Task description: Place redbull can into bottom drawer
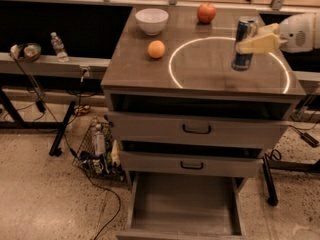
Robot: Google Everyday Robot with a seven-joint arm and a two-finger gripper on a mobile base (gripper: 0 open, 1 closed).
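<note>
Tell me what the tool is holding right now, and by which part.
The tool holds the slim silver-and-blue metal drink can by its middle, upright over the right side of the grey cabinet top.
</note>
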